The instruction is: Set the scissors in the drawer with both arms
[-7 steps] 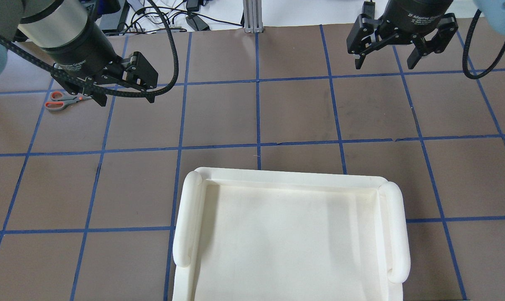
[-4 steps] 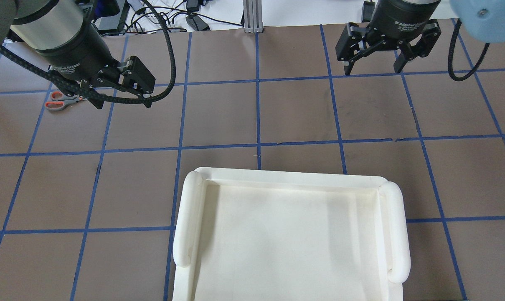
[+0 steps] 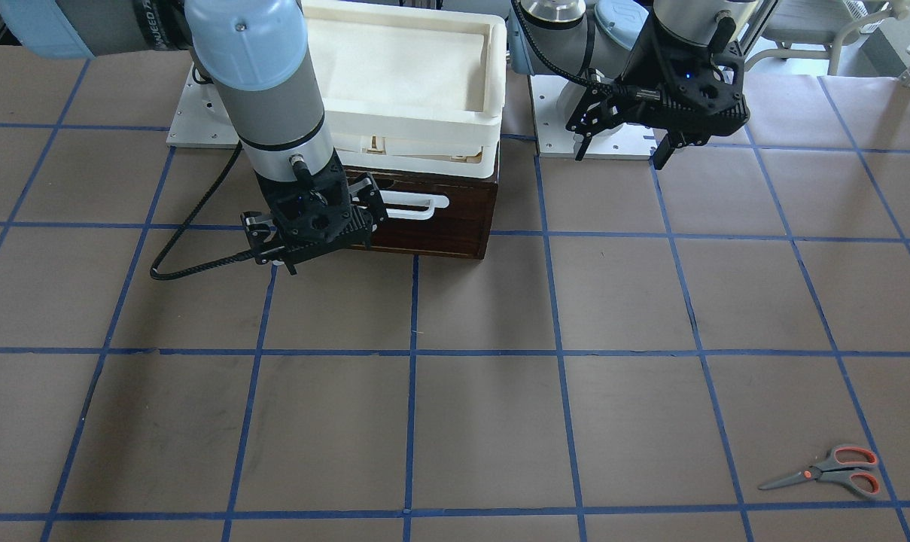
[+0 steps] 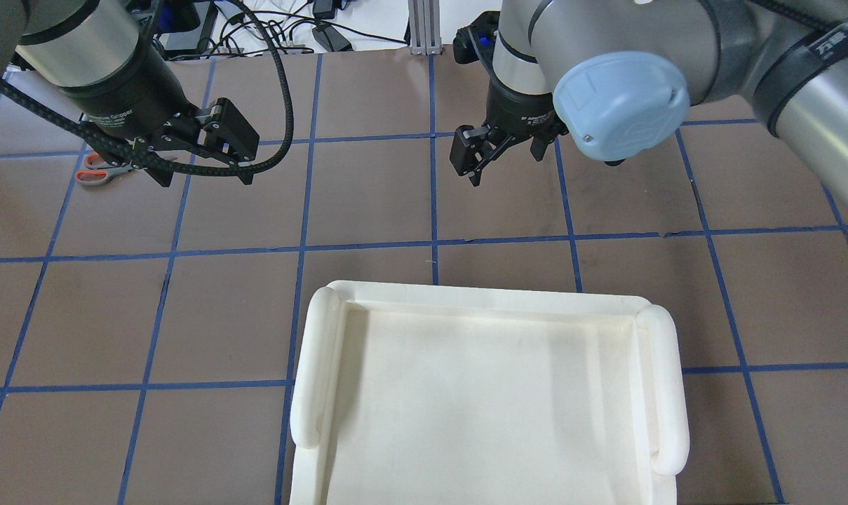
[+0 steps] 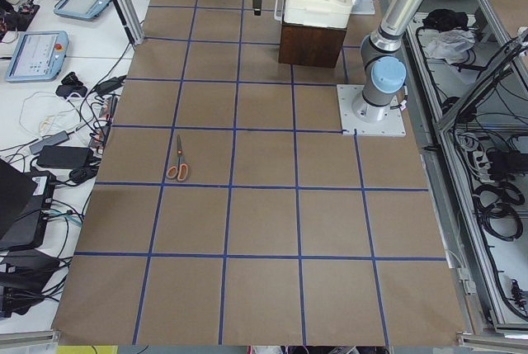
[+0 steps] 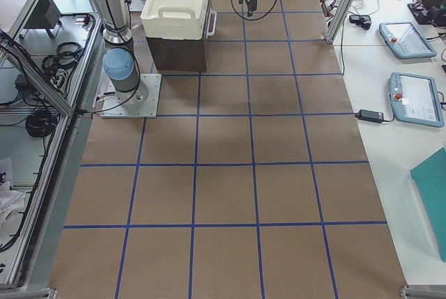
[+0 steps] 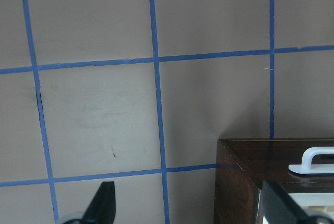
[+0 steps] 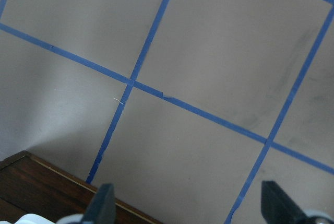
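Observation:
The scissors (image 3: 831, 470) lie flat on the brown table, far from the drawer; they also show in the overhead view (image 4: 99, 170) and the exterior left view (image 5: 178, 168). The dark brown drawer (image 3: 455, 222) is closed, with its white bar handle (image 3: 417, 207) facing out. My left gripper (image 4: 206, 175) is open and empty, hovering just right of the scissors in the overhead view; it also shows in the front view (image 3: 620, 150). My right gripper (image 3: 311, 252) is open and empty, in front of the drawer's handle end; it also shows overhead (image 4: 504, 165).
A white plastic tray (image 3: 492, 83) sits on top of the drawer box and fills the lower overhead view (image 4: 325, 365). Blue tape lines grid the table. Cables and tablets lie beyond the table's far edge (image 5: 58, 49).
My right arm has swung in from the upper right of the overhead view toward the middle, and its gripper is lower. My left gripper has barely shifted. Both stay open.

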`<state>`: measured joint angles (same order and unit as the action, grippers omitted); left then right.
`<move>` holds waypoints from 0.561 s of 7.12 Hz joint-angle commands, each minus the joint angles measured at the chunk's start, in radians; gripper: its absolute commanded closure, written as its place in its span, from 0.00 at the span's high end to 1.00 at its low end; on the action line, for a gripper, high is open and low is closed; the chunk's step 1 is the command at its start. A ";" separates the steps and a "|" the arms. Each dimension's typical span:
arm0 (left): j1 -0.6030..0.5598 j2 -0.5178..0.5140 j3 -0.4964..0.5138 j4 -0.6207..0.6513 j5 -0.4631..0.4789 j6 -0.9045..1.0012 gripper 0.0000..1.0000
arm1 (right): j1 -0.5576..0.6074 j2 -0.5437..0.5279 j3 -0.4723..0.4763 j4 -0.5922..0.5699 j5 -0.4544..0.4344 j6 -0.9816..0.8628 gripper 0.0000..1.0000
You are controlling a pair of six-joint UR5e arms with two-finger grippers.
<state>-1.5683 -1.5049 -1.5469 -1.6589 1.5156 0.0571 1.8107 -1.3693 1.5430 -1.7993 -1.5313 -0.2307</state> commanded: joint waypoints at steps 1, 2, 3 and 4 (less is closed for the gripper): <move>0.004 0.000 -0.002 -0.001 0.000 0.001 1.00 | 0.018 0.010 0.026 -0.040 0.002 -0.329 1.00; 0.010 -0.001 -0.004 0.001 0.000 0.003 1.00 | 0.019 0.009 0.028 -0.028 -0.013 -0.346 1.00; 0.023 -0.009 -0.013 0.007 0.000 0.032 1.00 | 0.019 -0.005 0.031 0.027 -0.009 -0.360 1.00; 0.072 -0.012 -0.015 0.005 -0.005 0.118 1.00 | 0.032 -0.022 0.037 0.117 0.008 -0.369 1.00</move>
<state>-1.5365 -1.5123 -1.5574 -1.6546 1.5144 0.1038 1.8328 -1.3747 1.5739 -1.7656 -1.5354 -0.5786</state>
